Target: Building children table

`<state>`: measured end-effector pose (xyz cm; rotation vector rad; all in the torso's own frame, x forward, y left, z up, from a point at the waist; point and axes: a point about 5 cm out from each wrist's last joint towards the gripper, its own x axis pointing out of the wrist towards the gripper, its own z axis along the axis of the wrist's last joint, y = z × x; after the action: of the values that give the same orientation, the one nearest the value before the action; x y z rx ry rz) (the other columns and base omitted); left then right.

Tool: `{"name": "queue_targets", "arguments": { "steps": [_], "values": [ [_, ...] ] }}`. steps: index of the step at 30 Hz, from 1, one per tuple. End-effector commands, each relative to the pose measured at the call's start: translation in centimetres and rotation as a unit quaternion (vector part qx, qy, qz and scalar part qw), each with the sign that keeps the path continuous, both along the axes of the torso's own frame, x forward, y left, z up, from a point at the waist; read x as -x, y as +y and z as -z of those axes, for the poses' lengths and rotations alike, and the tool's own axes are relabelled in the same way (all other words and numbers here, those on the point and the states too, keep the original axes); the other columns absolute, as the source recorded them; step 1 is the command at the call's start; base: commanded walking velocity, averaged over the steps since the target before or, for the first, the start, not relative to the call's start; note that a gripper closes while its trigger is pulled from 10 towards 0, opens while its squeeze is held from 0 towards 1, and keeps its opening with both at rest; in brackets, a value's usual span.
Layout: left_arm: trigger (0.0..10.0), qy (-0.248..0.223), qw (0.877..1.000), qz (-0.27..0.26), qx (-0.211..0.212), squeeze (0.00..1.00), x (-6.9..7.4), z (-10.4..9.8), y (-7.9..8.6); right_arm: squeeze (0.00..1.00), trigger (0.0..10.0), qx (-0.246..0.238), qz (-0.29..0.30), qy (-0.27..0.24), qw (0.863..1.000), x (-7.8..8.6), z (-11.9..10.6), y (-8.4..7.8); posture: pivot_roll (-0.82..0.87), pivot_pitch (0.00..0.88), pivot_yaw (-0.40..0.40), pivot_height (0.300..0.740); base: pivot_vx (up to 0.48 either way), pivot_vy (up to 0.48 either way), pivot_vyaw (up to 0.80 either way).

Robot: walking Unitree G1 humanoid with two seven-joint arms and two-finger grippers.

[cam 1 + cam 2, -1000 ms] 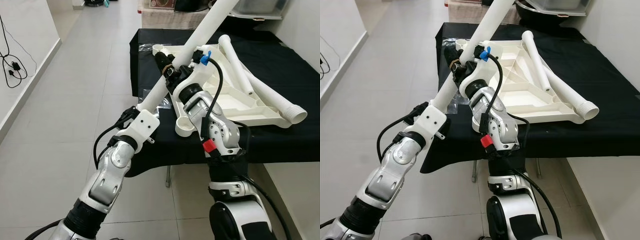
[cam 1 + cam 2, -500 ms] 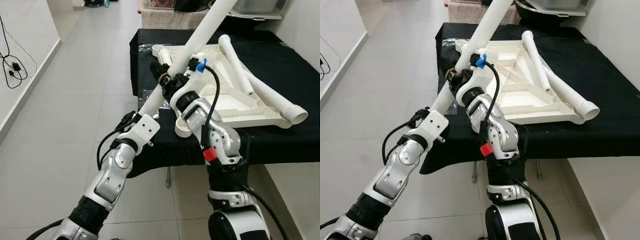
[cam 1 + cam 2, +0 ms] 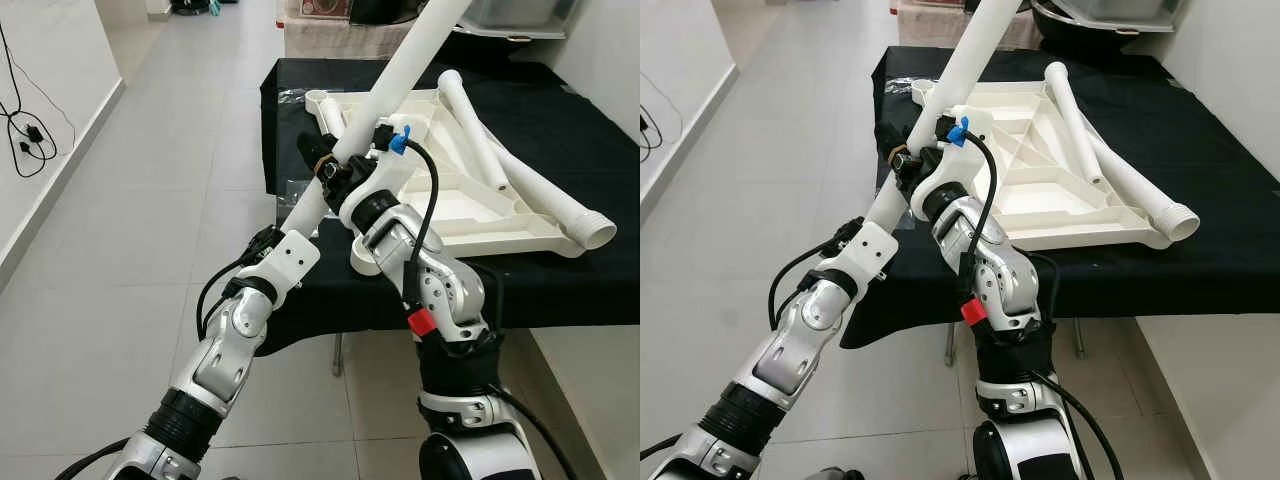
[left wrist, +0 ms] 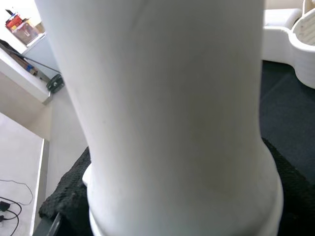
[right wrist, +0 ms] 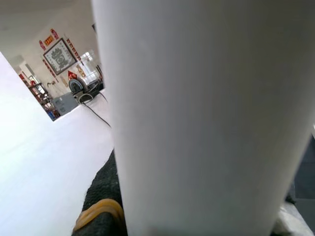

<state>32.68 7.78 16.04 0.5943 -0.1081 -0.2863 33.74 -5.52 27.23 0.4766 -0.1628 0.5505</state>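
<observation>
A long white table leg (image 3: 400, 65) slants up from lower left to upper right over the front left corner of the black-covered table (image 3: 580, 110). My left gripper (image 3: 265, 240) is shut on the leg's lower end, whose flared end shows close up in the left wrist view (image 4: 172, 123). My right gripper (image 3: 322, 162) is shut around the same leg higher up, seen as a white tube (image 5: 206, 123) in the right wrist view. The white tabletop (image 3: 450, 205) lies upside down on the table. Two more legs (image 3: 470, 130) lie across it. An empty corner socket (image 3: 365, 255) is near my right forearm.
Grey tiled floor (image 3: 150, 200) stretches to the left of the table. Black cables (image 3: 25, 130) lie by the left wall. Boxes and a bin (image 3: 330, 30) stand behind the table. A clear plastic bag (image 3: 295, 187) lies at the table's left edge.
My right gripper has shifted a little down and left with the leg in it, and my right elbow has drawn back. The left forearm has shifted slightly right.
</observation>
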Motion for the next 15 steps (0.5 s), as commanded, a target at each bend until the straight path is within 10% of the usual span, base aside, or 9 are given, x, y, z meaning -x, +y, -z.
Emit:
{"name": "queue_targets", "arguments": {
  "steps": [1, 2, 3, 4, 5, 6, 14, 15],
  "values": [
    [0.0, -0.002, 1.0, 0.008, -0.014, 0.0, 0.0, 0.2, -0.3, 0.0, 10.0, 0.008, -0.014, 0.002, 1.0, 0.3, 0.0, 0.7, 0.05, 0.076, -0.046, 0.74, 0.0, 0.0, 0.0],
    [0.0, 0.001, 1.0, 0.006, -0.013, 0.0, 0.0, 0.2, -0.3, 0.0, 10.0, 0.012, -0.007, -0.002, 1.0, 0.3, 0.0, 0.6, 0.05, 0.076, -0.046, 0.74, 0.0, 0.0, 0.0],
    [10.0, 0.004, 1.0, 0.004, -0.013, 0.0, 0.0, 0.3, -0.3, 0.0, 10.0, 0.014, 0.0, -0.004, 1.0, 0.2, 0.1, 0.5, 0.05, 0.075, -0.048, 0.74, 0.0, 0.0, 0.0],
    [10.0, 0.004, 1.0, 0.004, -0.013, 0.0, 0.0, 0.3, -0.3, 0.0, 10.0, 0.014, 0.0, -0.004, 1.0, 0.2, 0.1, 0.5, 0.05, 0.075, -0.048, 0.74, 0.0, 0.0, 0.0],
    [10.0, 0.005, 1.0, 0.003, -0.011, 0.0, 0.1, 0.3, -0.3, 0.6, 10.0, 0.017, 0.006, -0.007, 1.0, 0.2, 0.2, 0.4, 0.05, 0.075, -0.048, 0.74, 0.0, 0.0, 0.0],
    [10.0, 0.006, 1.0, 0.003, -0.006, 0.0, 0.1, 0.3, -0.2, 1.0, 10.0, 0.018, 0.006, -0.01, 1.0, 0.2, 0.3, 0.3, 0.05, 0.075, -0.047, 0.74, 0.0, 0.0, 0.0],
    [10.0, 0.013, 0.999, 0.026, 0.013, 0.0, 1.4, 0.2, 0.6, 1.0, 10.0, 0.037, -0.027, -0.03, 0.999, 0.7, 0.8, 0.4, 0.05, 0.062, -0.046, 0.74, 0.0, 0.0, 0.0],
    [10.0, 0.017, 0.999, 0.041, 0.01, 0.0, 1.7, 0.3, 0.7, 0.0, 10.0, 0.047, -0.025, -0.04, 0.998, 0.7, 0.8, 0.3, 0.05, 0.061, -0.042, 0.74, 0.0, 0.0, 0.0]
  ]
}}
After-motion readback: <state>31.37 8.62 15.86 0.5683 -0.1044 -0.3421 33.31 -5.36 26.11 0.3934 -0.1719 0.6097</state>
